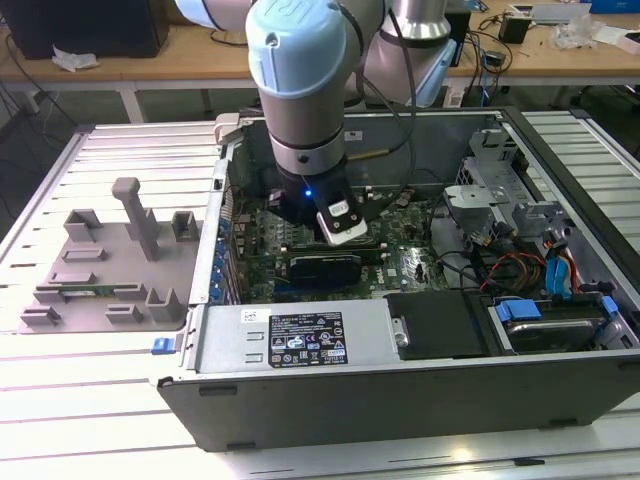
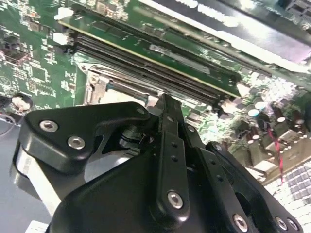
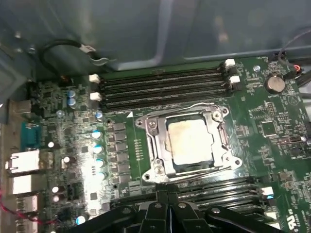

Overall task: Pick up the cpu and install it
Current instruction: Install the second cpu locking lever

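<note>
Black gripper (image 3: 167, 196) poised over the seated CPU inside the open case.

The black fingers (image 2: 167, 121) look pressed together with nothing between them, and their tips are in view in both wrist views. Just beyond them, the small flat pale silver square cpu (image 3: 187, 141) lies inside the dark metal-rimmed socket frame (image 3: 150, 141) on the green motherboard (image 3: 277, 141), apparently already set in place, so the gripper hangs apart above it. In the exterior view the arm's grey-and-blue wrist (image 1: 300, 90) hides the socket inside the grey metal computer case (image 1: 420, 390).
</note>
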Controlling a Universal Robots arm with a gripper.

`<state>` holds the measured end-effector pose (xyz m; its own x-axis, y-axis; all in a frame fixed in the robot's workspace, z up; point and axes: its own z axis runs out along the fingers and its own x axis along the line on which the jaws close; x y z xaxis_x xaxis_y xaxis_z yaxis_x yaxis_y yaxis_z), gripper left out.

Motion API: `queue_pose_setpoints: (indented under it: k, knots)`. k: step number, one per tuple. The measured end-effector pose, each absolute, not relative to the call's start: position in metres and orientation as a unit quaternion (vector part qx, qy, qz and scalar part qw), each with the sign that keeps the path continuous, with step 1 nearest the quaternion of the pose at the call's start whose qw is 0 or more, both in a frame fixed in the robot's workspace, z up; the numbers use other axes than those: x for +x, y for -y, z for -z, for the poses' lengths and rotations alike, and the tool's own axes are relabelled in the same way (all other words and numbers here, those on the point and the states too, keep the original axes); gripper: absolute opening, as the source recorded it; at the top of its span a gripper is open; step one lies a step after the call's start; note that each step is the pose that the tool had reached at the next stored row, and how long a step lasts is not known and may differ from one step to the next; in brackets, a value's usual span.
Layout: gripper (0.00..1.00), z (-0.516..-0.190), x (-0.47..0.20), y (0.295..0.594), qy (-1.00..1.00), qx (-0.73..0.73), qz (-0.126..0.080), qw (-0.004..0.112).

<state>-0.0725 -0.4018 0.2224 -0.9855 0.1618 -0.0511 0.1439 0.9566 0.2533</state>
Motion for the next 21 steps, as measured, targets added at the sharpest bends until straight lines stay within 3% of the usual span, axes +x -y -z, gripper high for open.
queue_pose_setpoints:
  k: [14,21]
  knots:
    - [0.11,-0.222,-0.045,0.360,-0.990,0.079,-0.108,0.037]
    - [0.11,-0.237,-0.041,0.357,-0.991,0.079,-0.106,0.037]
